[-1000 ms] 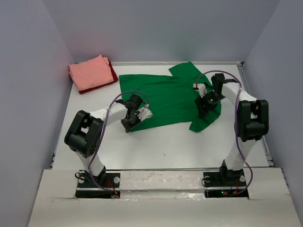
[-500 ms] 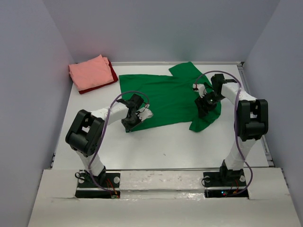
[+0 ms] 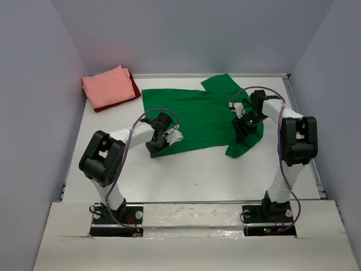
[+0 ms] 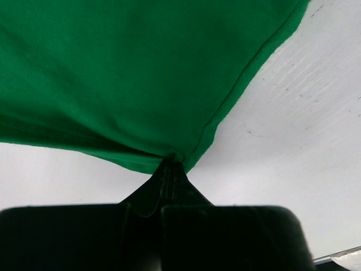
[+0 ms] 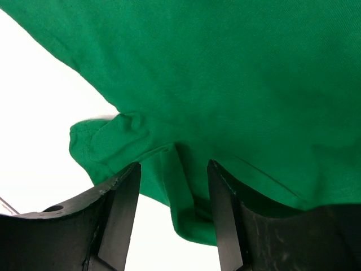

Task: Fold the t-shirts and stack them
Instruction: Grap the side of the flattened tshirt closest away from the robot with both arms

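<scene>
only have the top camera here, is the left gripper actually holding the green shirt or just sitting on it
Observer: Its wrist view shows the left gripper shut on the green t-shirt, pinching a corner of the hem.
Operator: and the right one, closed yet
Observer: No. The right gripper is open, and its fingers straddle a raised fold of the cloth.
Operator: is that the sleeve
Observer: A stitched edge curls just beside that fold. I cannot tell from the wrist view alone whether it is the cuff.
</scene>
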